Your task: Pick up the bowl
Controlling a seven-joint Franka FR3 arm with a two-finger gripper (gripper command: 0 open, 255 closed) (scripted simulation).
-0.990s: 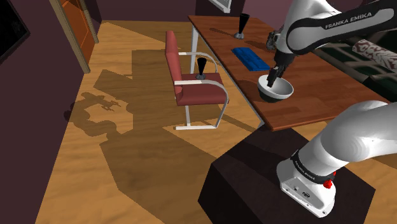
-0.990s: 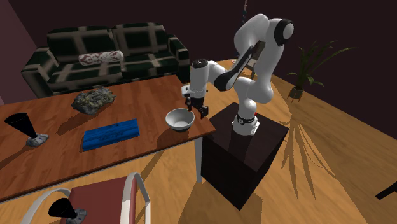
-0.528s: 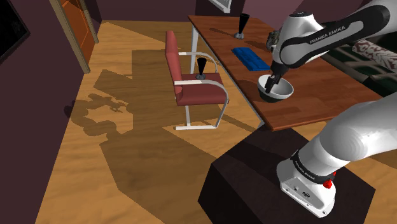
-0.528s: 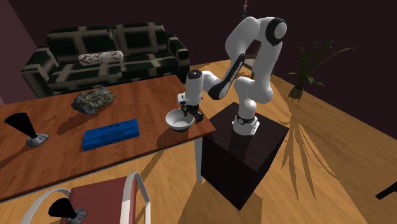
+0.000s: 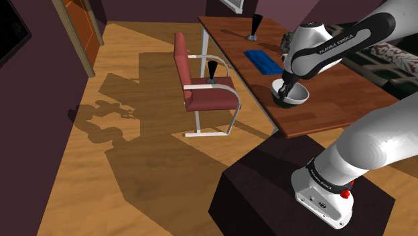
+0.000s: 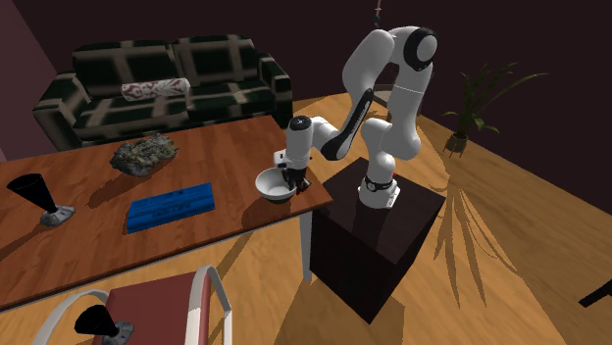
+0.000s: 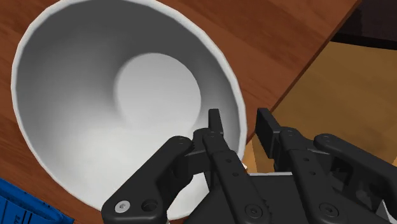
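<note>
A white bowl (image 7: 127, 95) stands upright near the corner of the brown wooden table (image 5: 335, 110). My black gripper (image 7: 242, 124) reaches down over the side of its rim that faces the stand. One finger (image 7: 215, 124) is inside the bowl and the other is outside, and they have drawn close together with the rim clasped between them. In the shoulder view the gripper (image 5: 285, 87) sits at the bowl's (image 5: 296, 97) rim. In the second exterior view the gripper (image 6: 291, 179) is at the bowl's (image 6: 270, 186) right side. The bowl rests on the table (image 6: 216, 157).
A flat blue box (image 6: 170, 206) lies on the table past the bowl, with a grey rock-like lump (image 6: 144, 154) and a black cone-shaped thing (image 6: 39, 196) further along. A red chair (image 5: 201, 90) stands beside the table. The dark stand (image 5: 268, 188) is just off the table's corner.
The gripper came down onto the bowl's rim and its fingers closed from wide apart to a narrow clasp on the rim. The bowl has not moved.
</note>
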